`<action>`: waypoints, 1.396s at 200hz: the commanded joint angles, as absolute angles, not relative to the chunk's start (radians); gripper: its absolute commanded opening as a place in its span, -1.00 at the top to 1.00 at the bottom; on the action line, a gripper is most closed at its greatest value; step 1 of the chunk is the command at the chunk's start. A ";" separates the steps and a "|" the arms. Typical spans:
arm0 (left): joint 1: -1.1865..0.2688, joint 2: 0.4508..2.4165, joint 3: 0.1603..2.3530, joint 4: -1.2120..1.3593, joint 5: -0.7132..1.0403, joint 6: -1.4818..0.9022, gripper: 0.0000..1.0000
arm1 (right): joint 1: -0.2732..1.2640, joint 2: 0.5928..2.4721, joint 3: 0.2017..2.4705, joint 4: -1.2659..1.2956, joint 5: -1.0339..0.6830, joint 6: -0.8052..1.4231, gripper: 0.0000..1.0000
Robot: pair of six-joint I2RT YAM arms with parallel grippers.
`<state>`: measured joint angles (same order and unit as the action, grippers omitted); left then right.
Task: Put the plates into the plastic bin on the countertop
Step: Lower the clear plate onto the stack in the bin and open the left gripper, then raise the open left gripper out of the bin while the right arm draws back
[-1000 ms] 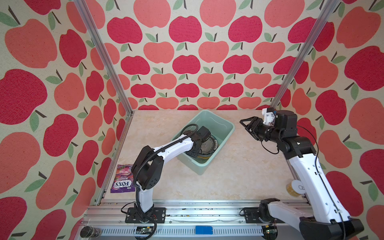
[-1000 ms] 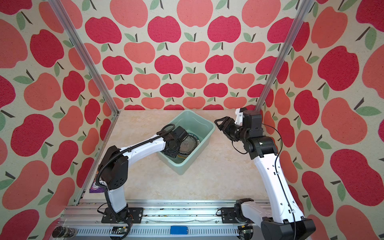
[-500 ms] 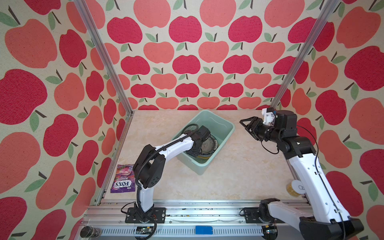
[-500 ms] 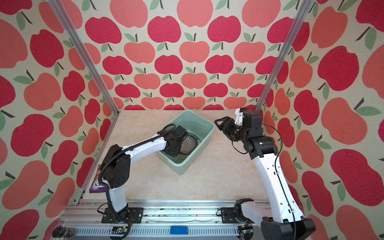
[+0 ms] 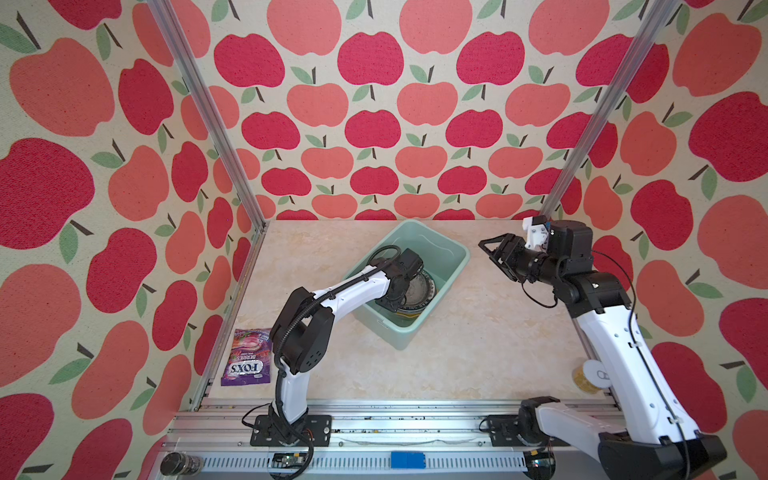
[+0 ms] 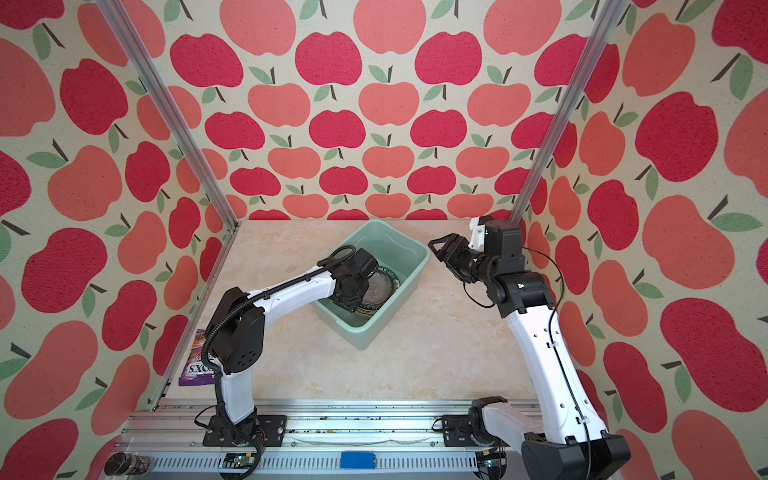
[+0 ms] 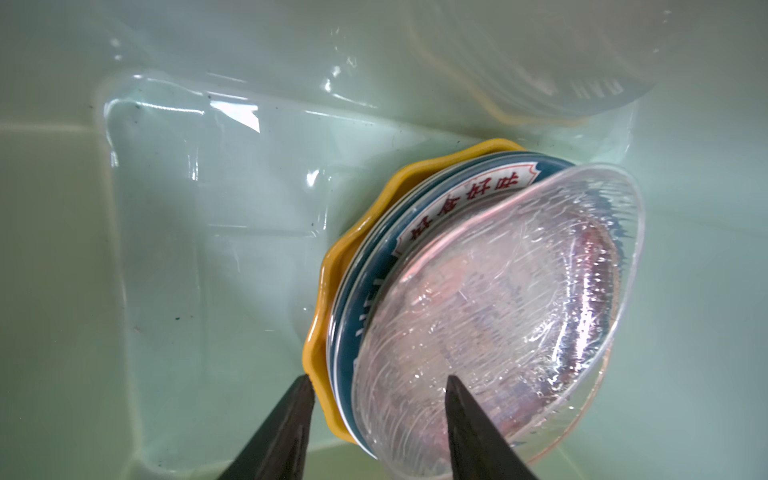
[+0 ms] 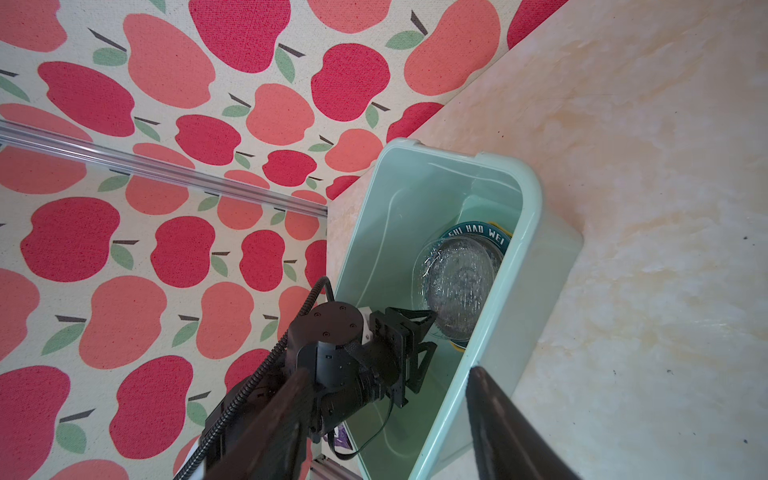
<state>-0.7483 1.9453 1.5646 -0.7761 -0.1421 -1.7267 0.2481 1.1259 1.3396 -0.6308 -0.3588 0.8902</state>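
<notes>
The plastic bin stands on the countertop. A stack of plates lies inside it. The left wrist view shows a clear glass plate on top, a teal-rimmed lettered plate under it and a yellow scalloped plate at the bottom. My left gripper is down in the bin, open, its jaws straddling the stack's edge. My right gripper hovers open and empty to the right of the bin.
A purple candy bag lies at the countertop's left front edge. A yellow roll sits behind the right arm near the right wall. A small jar rests by the front rail. Apple-print walls enclose three sides.
My left gripper's jaws have opened inside the bin, and the arm has hardly shifted. The right arm has not moved.
</notes>
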 commanded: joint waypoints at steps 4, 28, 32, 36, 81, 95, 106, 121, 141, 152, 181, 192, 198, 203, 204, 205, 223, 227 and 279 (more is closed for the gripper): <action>-0.745 1.902 1.609 -0.815 -0.192 -1.628 -0.23 | 0.241 1.125 1.363 -0.650 -0.375 0.877 -0.25; -0.745 1.859 1.653 -0.850 -0.250 -1.496 -0.44 | 0.241 1.126 1.363 -0.650 -0.377 0.878 -0.25; -0.744 1.853 1.660 -0.854 -0.257 -1.470 -0.49 | 0.241 1.127 1.362 -0.650 -0.377 0.879 -0.25; -0.743 1.848 1.668 -0.858 -0.264 -1.446 -0.54 | 0.242 1.126 1.361 -0.649 -0.378 0.879 -0.25; -0.743 1.849 1.720 -0.863 -0.263 -1.052 -0.90 | 0.244 1.129 1.353 -0.624 -0.388 0.898 -0.25; -0.745 1.863 1.722 -0.841 -0.228 -0.895 -0.90 | 0.245 1.128 1.353 -0.625 -0.388 0.896 -0.25; -0.750 1.871 1.717 -0.826 -0.212 -0.773 -0.90 | 0.244 1.126 1.354 -0.629 -0.387 0.891 -0.25; -0.764 1.872 1.708 -0.821 -0.217 -0.637 -0.90 | 0.244 1.124 1.355 -0.635 -0.388 0.887 -0.25; -0.786 1.828 1.677 -0.776 -0.233 -0.495 -0.91 | 0.244 1.123 1.349 -0.624 -0.401 0.869 -0.27; -0.800 1.778 1.645 -0.716 -0.248 -0.420 -0.91 | 0.243 1.121 1.348 -0.623 -0.403 0.843 -0.27; -0.813 1.616 1.564 -0.569 -0.270 -0.257 -0.97 | 0.238 1.138 1.393 -0.670 -0.385 0.709 -0.37; -0.806 1.559 1.537 -0.532 -0.259 -0.212 -0.99 | 0.237 1.145 1.419 -0.700 -0.363 0.657 -0.41; -0.801 1.530 1.524 -0.523 -0.261 -0.196 -0.99 | 0.235 1.148 1.433 -0.713 -0.355 0.635 -0.43; -0.794 1.509 1.514 -0.518 -0.261 -0.190 -0.99 | 0.233 1.151 1.444 -0.720 -0.352 0.617 -0.45; -0.793 1.506 1.513 -0.518 -0.260 -0.188 -0.99 | 0.233 1.152 1.446 -0.722 -0.352 0.614 -0.46; -0.791 1.501 1.512 -0.517 -0.260 -0.186 -0.99 | 0.232 1.152 1.449 -0.724 -0.351 0.611 -0.46; -0.765 1.433 1.483 -0.519 -0.243 -0.170 -0.99 | 0.232 1.153 1.488 -0.747 -0.335 0.561 -0.51; -0.758 1.420 1.477 -0.522 -0.237 -0.170 -0.99 | 0.232 1.152 1.494 -0.751 -0.333 0.553 -0.52; -0.721 1.343 1.393 -0.488 -0.123 -0.190 -0.99 | 0.224 1.132 1.528 -0.770 -0.323 0.485 -0.57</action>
